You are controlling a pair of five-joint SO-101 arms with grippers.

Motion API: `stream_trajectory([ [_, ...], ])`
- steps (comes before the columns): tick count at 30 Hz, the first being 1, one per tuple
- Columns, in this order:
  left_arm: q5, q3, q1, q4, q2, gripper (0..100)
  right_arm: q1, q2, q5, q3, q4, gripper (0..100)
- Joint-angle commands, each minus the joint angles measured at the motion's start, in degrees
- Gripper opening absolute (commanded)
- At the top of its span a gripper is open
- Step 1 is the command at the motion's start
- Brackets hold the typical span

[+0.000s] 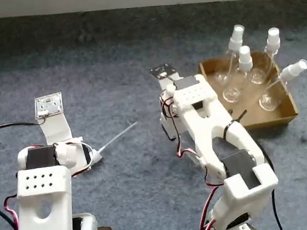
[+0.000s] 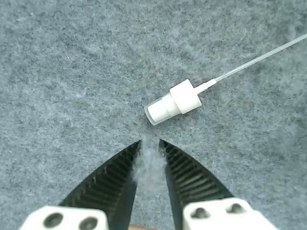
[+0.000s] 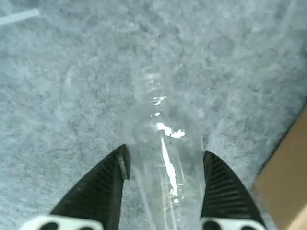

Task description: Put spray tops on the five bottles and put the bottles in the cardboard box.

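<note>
The right gripper (image 3: 165,152) is closed around the 5th bottle (image 3: 158,115), uncapped, just left of the cardboard box (image 1: 278,114) holding 4 topped bottles (image 1: 246,65). The left gripper (image 2: 149,142), nearly shut and empty, sits near the loose spray top (image 2: 175,101) on the bench (image 1: 109,70). The top's long tube could miss the bottle neck if tilted.

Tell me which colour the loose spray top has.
The spray top is white; the left wrist view shows it best.

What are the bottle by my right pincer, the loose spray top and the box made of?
Bottle: clear glossy plastic, probably; carpet shows through, bright glints. Spray top: opaque white plastic, translucent thin tube. Box: brown matte cardboard.
</note>
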Motion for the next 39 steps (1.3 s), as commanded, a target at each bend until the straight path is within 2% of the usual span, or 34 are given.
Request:
stream_trajectory([
  [1, 0.9, -0.1, -0.1, -0.8, -1.6, 0, 0.8, 0.2, 0.0, -2.9, 0.2, 12.0],
  [4, 0.9, -0.1, -0.1, -0.8, -1.6, 0, 0.7, 0.0, 0.2, -2.9, 0.6, 12.8],
  [11, 0.9, -0.1, -0.1, -0.8, -1.6, 0, -0.7, 0.1, 11.3, -2.9, 4.3, 34.1],
  [14, 0.9, -0.1, -0.1, -0.8, -1.6, 0, -1.5, 0.0, 13.8, -2.9, 5.0, 37.5],
  [21, 0.9, -0.1, -0.1, -0.8, -1.6, 0, -1.5, 0.0, 17.3, -2.9, 4.7, 37.5],
  [27, 0.9, -0.1, -0.1, -0.8, -1.6, 0, -1.2, 0.4, 25.1, -2.9, 3.5, 37.5],
  [32, 0.9, -0.1, -0.1, -0.8, -1.6, 0, -1.1, 0.3, 25.3, -2.3, -2.0, 37.4],
  [34, 0.9, 0.0, -0.1, -0.8, -1.6, 1, -1.1, 0.2, 25.3, -2.2, -2.2, 34.2],
  [39, 0.8, 0.0, -0.1, -0.8, -1.6, 1, -1.1, 0.0, 25.3, -2.7, -2.2, 16.3],
])
